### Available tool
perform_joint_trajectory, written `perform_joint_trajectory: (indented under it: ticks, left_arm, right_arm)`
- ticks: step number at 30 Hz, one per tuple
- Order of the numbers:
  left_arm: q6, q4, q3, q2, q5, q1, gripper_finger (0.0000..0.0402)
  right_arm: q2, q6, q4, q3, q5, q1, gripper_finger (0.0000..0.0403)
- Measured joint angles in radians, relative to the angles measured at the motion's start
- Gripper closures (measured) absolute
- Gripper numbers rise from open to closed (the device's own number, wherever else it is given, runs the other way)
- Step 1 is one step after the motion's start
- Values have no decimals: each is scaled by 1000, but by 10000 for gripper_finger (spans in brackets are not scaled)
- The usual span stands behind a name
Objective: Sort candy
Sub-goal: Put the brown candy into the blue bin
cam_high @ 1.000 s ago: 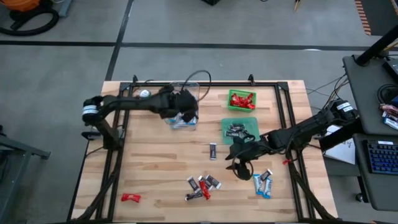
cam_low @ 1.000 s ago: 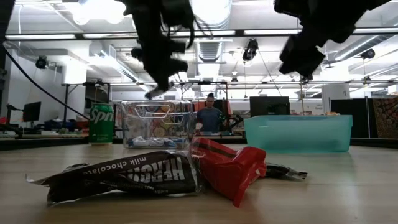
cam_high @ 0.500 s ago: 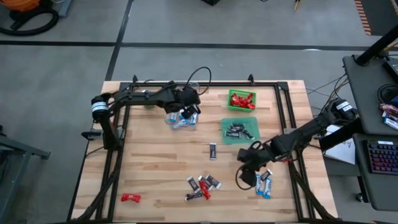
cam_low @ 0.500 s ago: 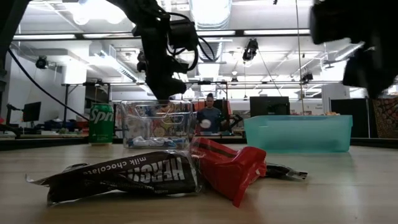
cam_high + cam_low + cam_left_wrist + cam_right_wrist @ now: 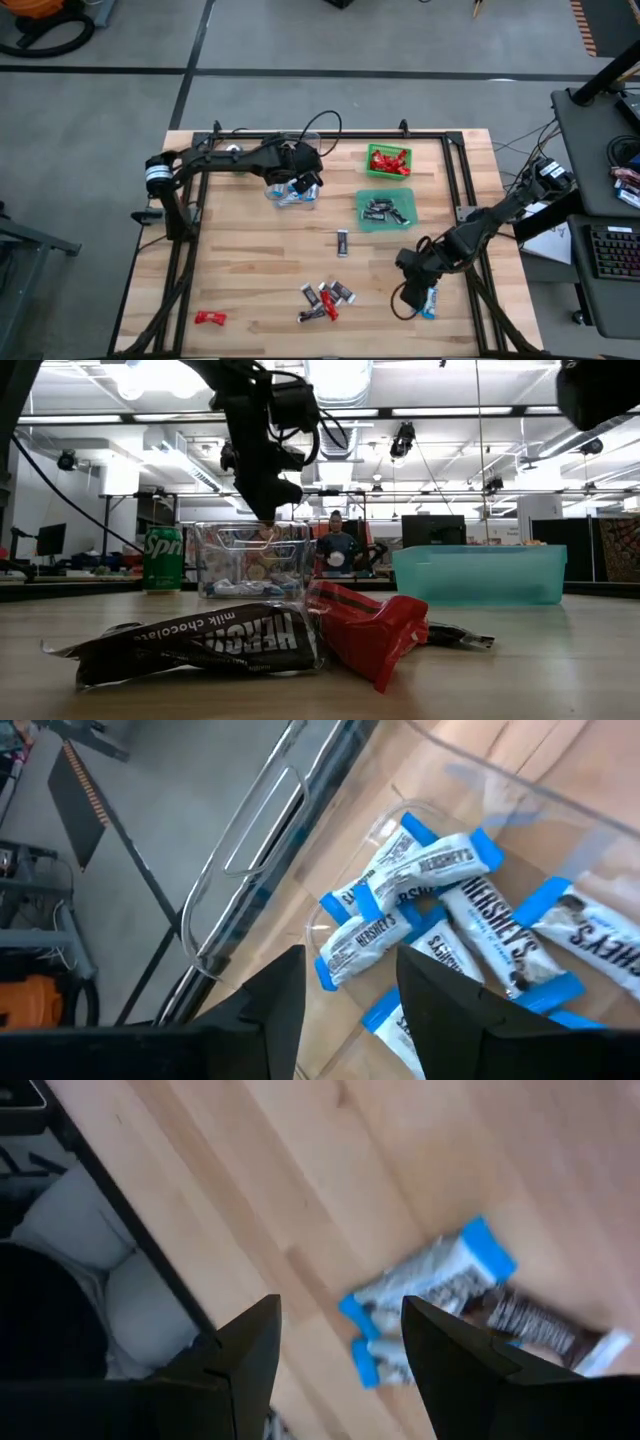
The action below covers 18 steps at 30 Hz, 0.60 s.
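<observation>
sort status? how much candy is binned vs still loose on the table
Done: blue-and-white bars in the clear bin, red candies in the small green tray, dark bars in the green bin.
In hand: nothing held. Left gripper open over the clear bin; right gripper open over the loose blue-and-white bars.
Left: those bars, a lone dark bar, a mixed pile, one red candy.

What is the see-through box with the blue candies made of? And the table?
The box looks like clear hard plastic: you can see the wood and blue-and-white candies right through its shiny walls. The table looks like pale wood, probably varnished, since long plank lines and grain run across it. The candy wrappers seem thin and glossy, likely plastic film.
</observation>
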Motion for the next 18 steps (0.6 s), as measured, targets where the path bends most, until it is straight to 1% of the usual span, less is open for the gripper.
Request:
perform_joint_trajectory:
  ticks: [3,7,11,13,14,15,18]
  left_arm:
    - [-21,0,0,-20,-3,-40,260]
    - [-56,4,1,-52,-3,-139,260]
    - [-66,29,1,-66,-3,-264,260]
    - [-73,47,1,-66,-2,-328,260]
    - [-78,54,1,-66,-1,-360,260]
    - [-80,64,1,-66,-1,-393,260]
    - [-80,73,1,-66,-2,-494,260]
  right_arm:
    - [0,53,-13,7,-15,30,207]
    - [0,150,-55,7,-26,81,207]
    - [0,260,-165,7,-17,118,207]
    - [0,275,-230,6,9,131,207]
    - [0,256,-249,3,22,134,207]
    - [0,199,-253,-1,32,136,207]
    - [0,-85,-250,-5,54,151,207]
